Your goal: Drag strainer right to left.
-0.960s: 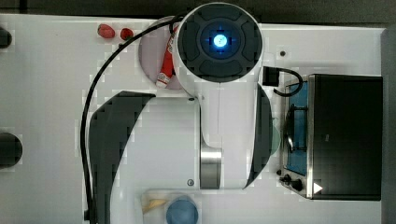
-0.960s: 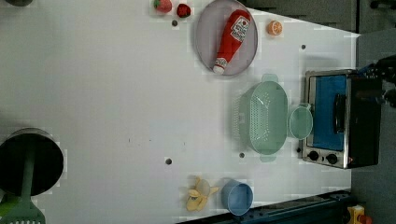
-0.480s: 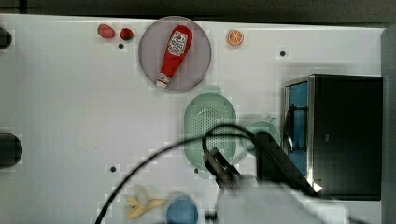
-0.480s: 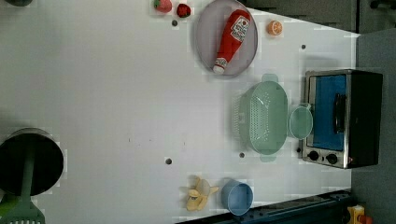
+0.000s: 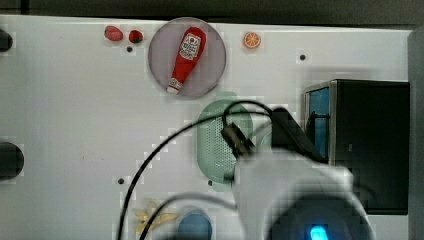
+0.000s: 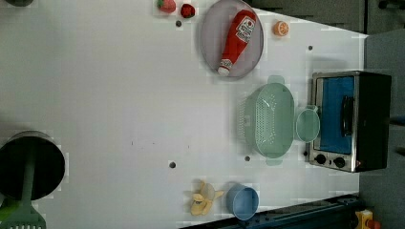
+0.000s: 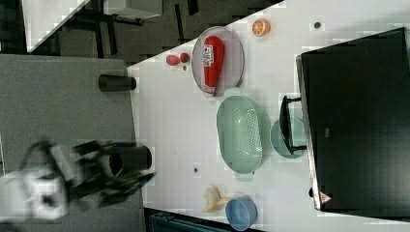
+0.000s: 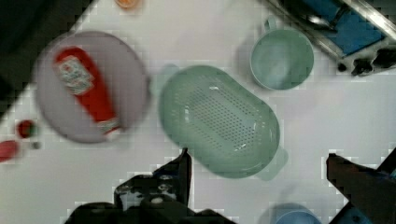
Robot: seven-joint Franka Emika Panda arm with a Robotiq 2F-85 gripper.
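The strainer (image 6: pixel 271 120) sits on the white table (image 6: pixel 105 95), and I see it as a pale mint-green oval with a perforated floor and a small tab handle at each end. In the left view it lies just beside the green mug (image 6: pixel 307 125), which stands between it and the toaster oven (image 6: pixel 351 120) on the left view's right. Above it in that view is the grey plate (image 6: pixel 231 38) carrying the ketchup bottle (image 6: pixel 236 42); the plate's lower edge comes close to the strainer's upper handle, though I cannot tell whether they touch. An orange slice (image 6: pixel 281 28) lies near the plate on its right, and two strawberries (image 6: pixel 175 7) on its left. Below the strainer in the left view, near the table's edge, I find a blue cup (image 6: pixel 242 202) with a banana (image 6: pixel 204 199) just beside it.

From the wrist view, the gripper (image 8: pixel 257 175) hangs above the table with its fingers (image 8: pixel 180 170) spread wide apart and nothing between them; the strainer (image 8: pixel 219 120) lies under it, apart from both fingers. In the top view the arm's wrist and a black cable (image 5: pixel 150 165) cover part of the strainer (image 5: pixel 215 145). The strainer is upright and empty, and I see nothing touching it.
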